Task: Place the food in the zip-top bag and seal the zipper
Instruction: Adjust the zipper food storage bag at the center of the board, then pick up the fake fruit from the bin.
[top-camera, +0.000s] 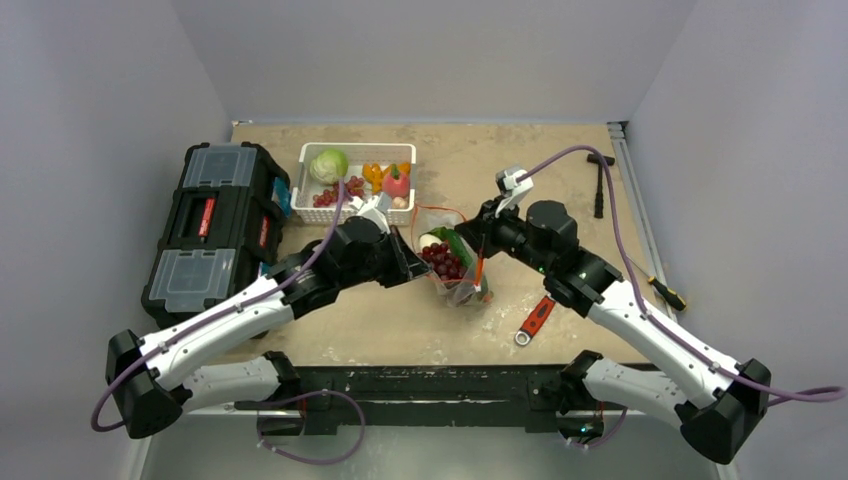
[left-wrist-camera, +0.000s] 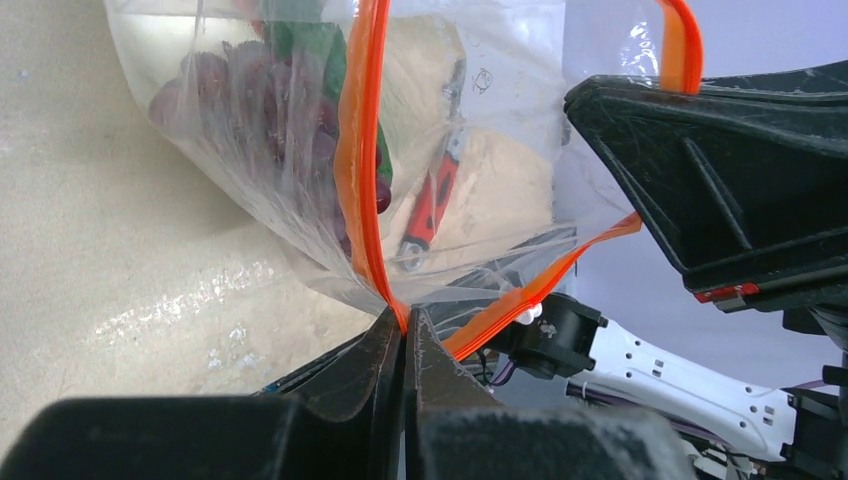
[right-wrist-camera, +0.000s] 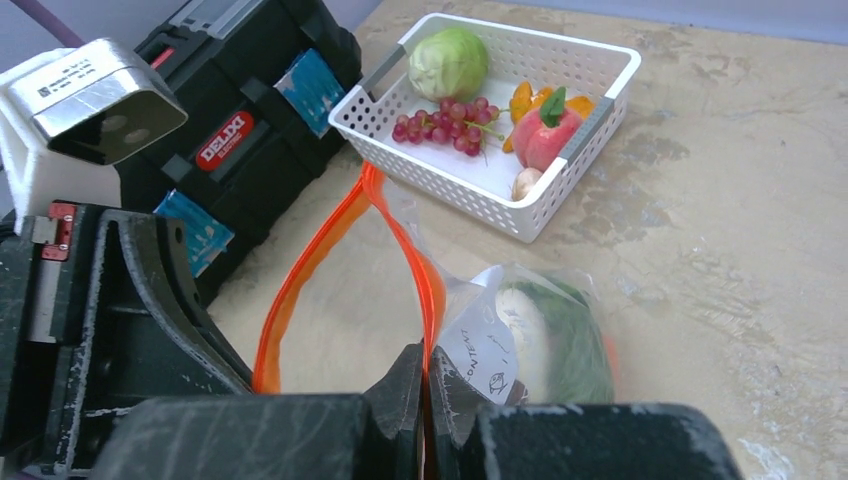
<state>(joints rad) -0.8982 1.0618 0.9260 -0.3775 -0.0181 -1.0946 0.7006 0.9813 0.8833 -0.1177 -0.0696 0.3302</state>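
Lab test cell: grey partition walls (top-camera: 430, 50), scuffed worktable (top-camera: 560, 180), black toolbox (top-camera: 215, 225).

Clear floppy plastic bag (top-camera: 465, 288), holding dark red grapes (top-camera: 443, 262), white radish (top-camera: 430, 241) and green leaves (top-camera: 455, 245), stretches between left tool (left-wrist-camera: 405, 325) and right tool (right-wrist-camera: 427, 365), both pinching its gaping orange-red zipper strip (left-wrist-camera: 358, 150).

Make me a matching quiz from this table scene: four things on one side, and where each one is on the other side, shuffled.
Things:
1 cabbage
2 wrench
3 zipper
4 toolbox

Places:
A pinched by the left tool and the right tool
B on the left side of the table
C in the white basket
D lying flat on the table, front right

Pairs: 1-C, 2-D, 3-A, 4-B
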